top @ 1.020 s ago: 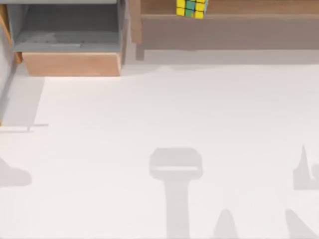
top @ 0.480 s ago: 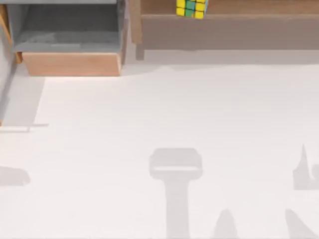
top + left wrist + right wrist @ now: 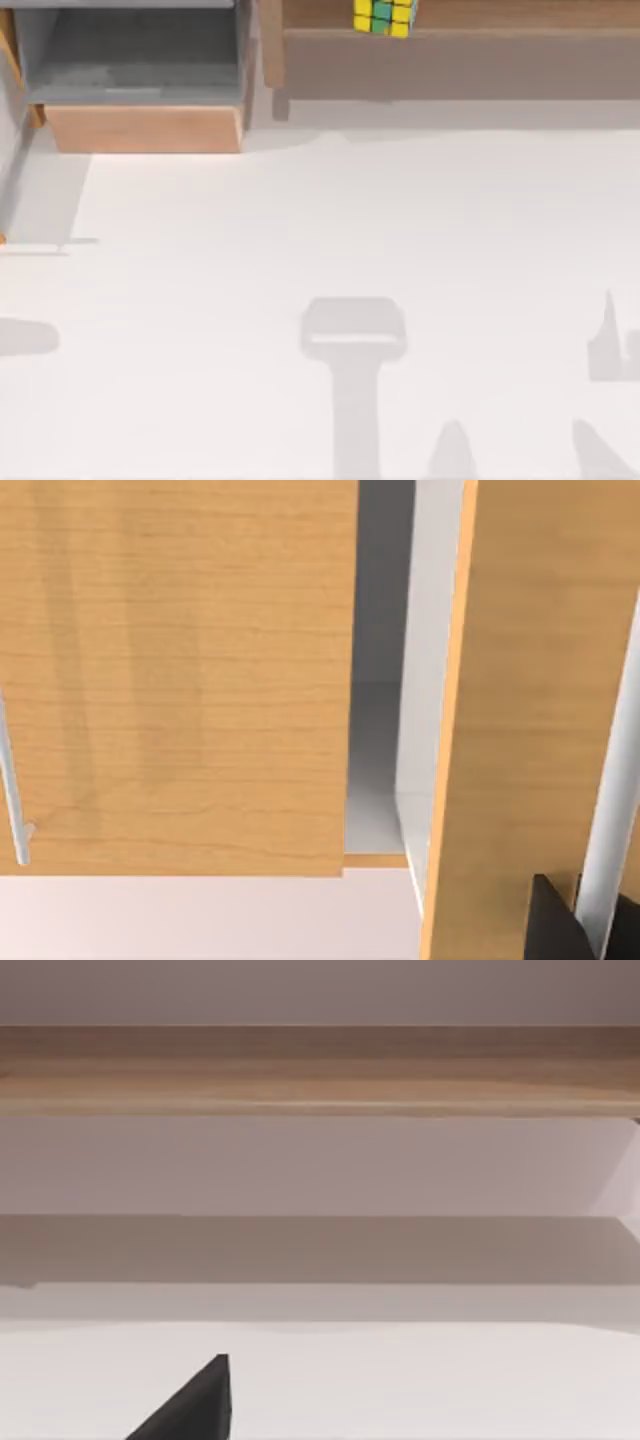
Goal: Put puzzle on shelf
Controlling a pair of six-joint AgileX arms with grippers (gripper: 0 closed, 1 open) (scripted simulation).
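The puzzle [image 3: 385,16] is sitting on the shelf [image 3: 460,62] at the table's [image 3: 330,230] far edge, beside the grey-lined box [image 3: 140,90], with no claw touching it. A dark fingertip [image 3: 195,1405] of the right gripper is facing the shelf board; a dark left gripper part [image 3: 560,925] is sitting near wooden panels [image 3: 180,670]. I cannot tell whether either claw is open or closed.

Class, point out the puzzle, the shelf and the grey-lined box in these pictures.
puzzle [image 3: 385,16]: top view, its yellow and green upper face.
shelf [image 3: 480,62]: top view, its grey-brown recessed face.
grey-lined box [image 3: 145,128]: top view, its wooden front.
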